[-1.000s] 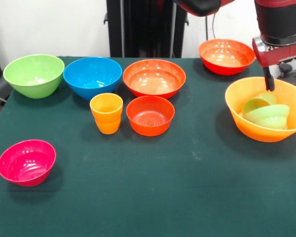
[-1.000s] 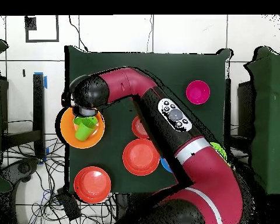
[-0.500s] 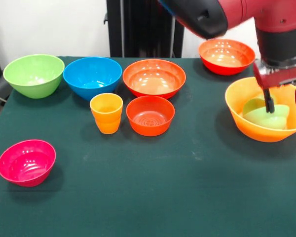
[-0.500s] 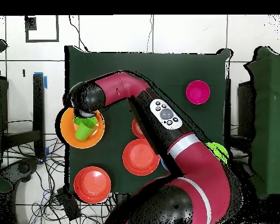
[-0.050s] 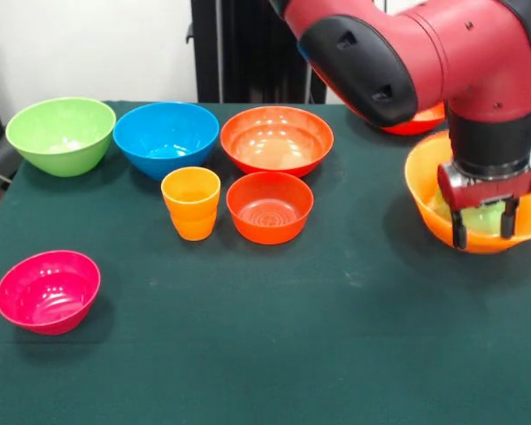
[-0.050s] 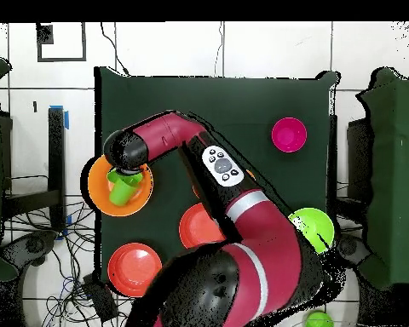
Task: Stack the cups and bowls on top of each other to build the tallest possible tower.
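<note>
green table (image 5: 336, 354); gripper (image 5: 483, 232) spread, seemingly at the near rim of largest orange bowl (image 5: 425, 199)

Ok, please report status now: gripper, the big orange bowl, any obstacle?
Gripper open, low over large orange bowl. Green pieces inside bowl, not gripped. Nothing blocking.

A robotics lab: a red arm (image 5: 442, 53) over a green-clothed counter (image 5: 336, 354), loose cables (image 6: 37, 247) on tiled floor (image 6: 157, 51).
</note>
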You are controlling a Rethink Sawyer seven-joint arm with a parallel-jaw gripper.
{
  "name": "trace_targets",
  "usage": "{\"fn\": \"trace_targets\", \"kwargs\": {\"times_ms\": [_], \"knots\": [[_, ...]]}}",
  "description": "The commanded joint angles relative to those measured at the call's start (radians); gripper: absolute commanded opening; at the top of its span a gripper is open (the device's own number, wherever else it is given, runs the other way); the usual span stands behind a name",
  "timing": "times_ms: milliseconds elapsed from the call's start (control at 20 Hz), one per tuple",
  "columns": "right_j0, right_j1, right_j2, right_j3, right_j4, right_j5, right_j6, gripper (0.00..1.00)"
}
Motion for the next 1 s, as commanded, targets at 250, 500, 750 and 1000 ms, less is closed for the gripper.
{"fn": "trace_targets", "kwargs": {"times_ms": [250, 500, 750, 1000], "knots": [[0.118, 0.082, -0.224, -0.205, -0.203, 0.007, -0.028, 1.0], [0.142, 0.077, -0.242, -0.245, -0.211, 0.006, -0.041, 1.0], [0.142, 0.074, -0.241, -0.269, -0.191, 0.024, -0.074, 1.0], [0.126, 0.071, -0.232, -0.256, -0.15, 0.07, -0.127, 0.0]]}}
